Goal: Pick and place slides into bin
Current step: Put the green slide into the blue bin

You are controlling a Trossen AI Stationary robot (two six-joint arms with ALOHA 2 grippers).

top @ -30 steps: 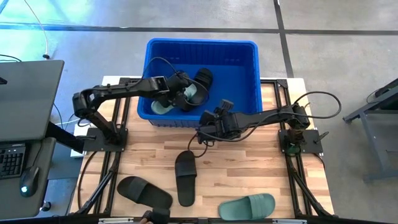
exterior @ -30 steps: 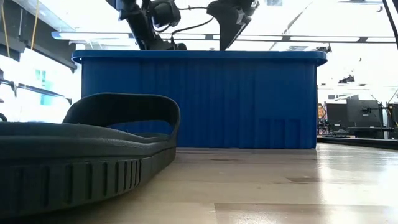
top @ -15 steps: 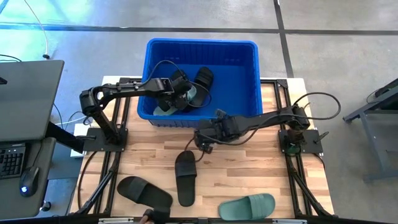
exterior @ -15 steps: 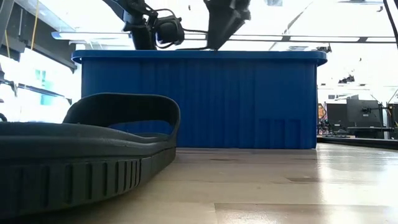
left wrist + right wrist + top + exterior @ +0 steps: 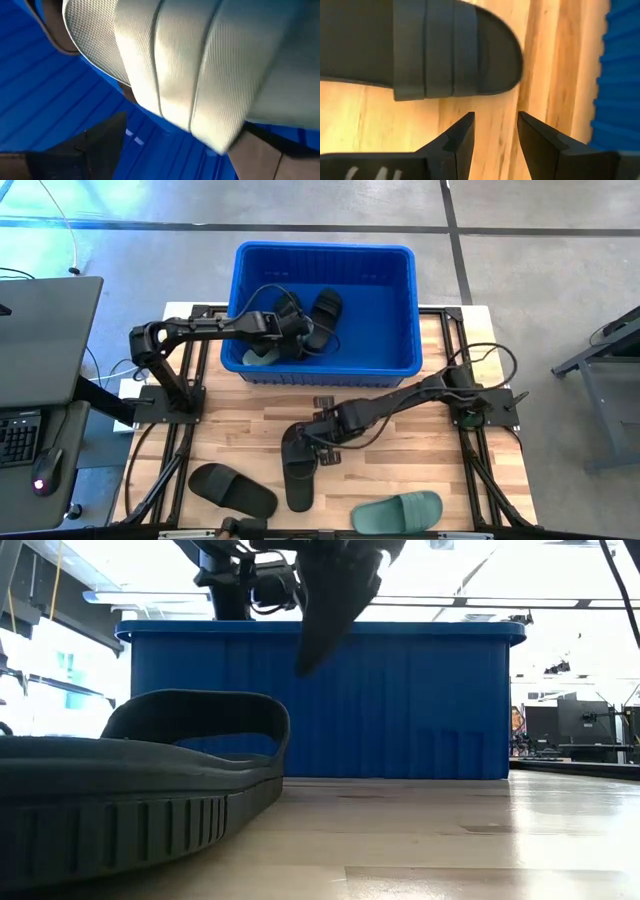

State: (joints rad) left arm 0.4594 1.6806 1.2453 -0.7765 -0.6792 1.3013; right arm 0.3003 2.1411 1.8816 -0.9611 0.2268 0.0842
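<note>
The blue bin [image 5: 325,248] stands at the table's far side. Inside it lie a pale green slide [image 5: 258,356] and two black slides [image 5: 326,307]. My left gripper [image 5: 300,335] is down in the bin, open, with the green slide [image 5: 190,65] close between its spread fingers. My right gripper [image 5: 495,131] hangs part open above the wood. It is beside the toe end of a black slide [image 5: 420,45] that lies sole-down mid-table [image 5: 298,470], and nothing is between its fingers. My left gripper has its fingers [image 5: 100,145] wide apart on either side of the green slide's strap. Whether they touch it I cannot tell, as the slide fills the wrist view.
A second black slide [image 5: 232,488] lies at the near left, and the mid-table one looms large in the low view [image 5: 130,790]. A green slide [image 5: 398,511] lies at the near right. The bin's near wall [image 5: 620,75] stands just beyond my right gripper. A desk with a keyboard is off the left side.
My right gripper has gone from the bin's near wall toward the table's near edge and down, ending over the mid-table black slide's toe end. My left gripper has sunk lower into the bin by the green slide.
</note>
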